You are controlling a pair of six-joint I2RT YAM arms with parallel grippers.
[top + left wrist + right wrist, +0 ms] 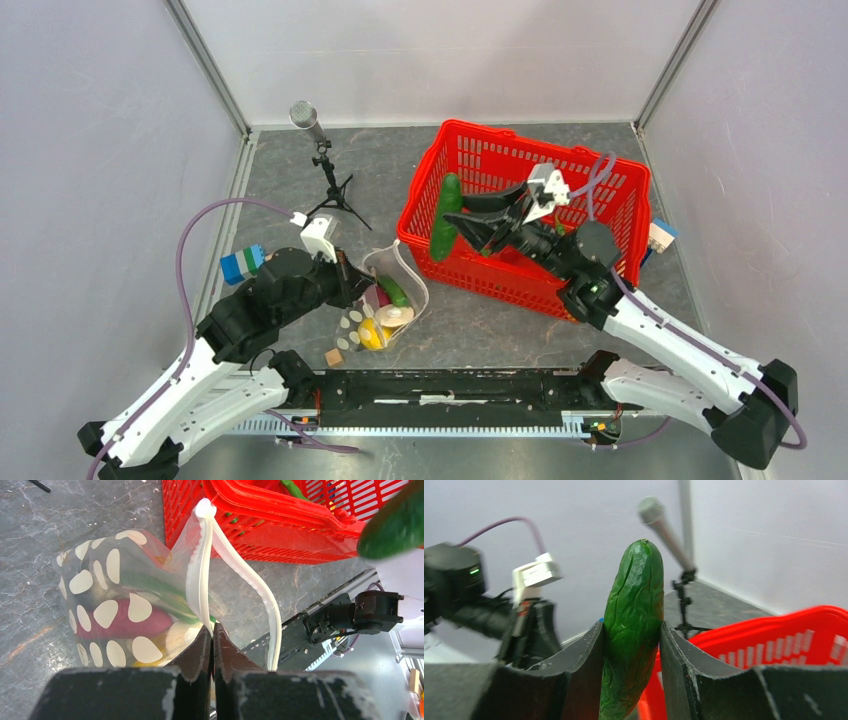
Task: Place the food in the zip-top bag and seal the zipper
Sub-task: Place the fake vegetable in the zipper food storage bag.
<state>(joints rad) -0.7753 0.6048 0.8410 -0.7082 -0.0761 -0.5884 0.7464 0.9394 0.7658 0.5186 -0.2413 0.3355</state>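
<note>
Green toy cucumber, long axis up-down, sits clamped in my right gripper at centre frame; the dotted clear zip-top bag gapes lower left of it. Left wrist: my left gripper pinches the white zipper strip. Right wrist: cucumber gripped mid-length.

The zip-top bag stands on the surface left of the basket and nearer the arms, with food in it, the microphone stand is behind and left of the basket, and a cucumber hangs at the basket's left rim.
</note>
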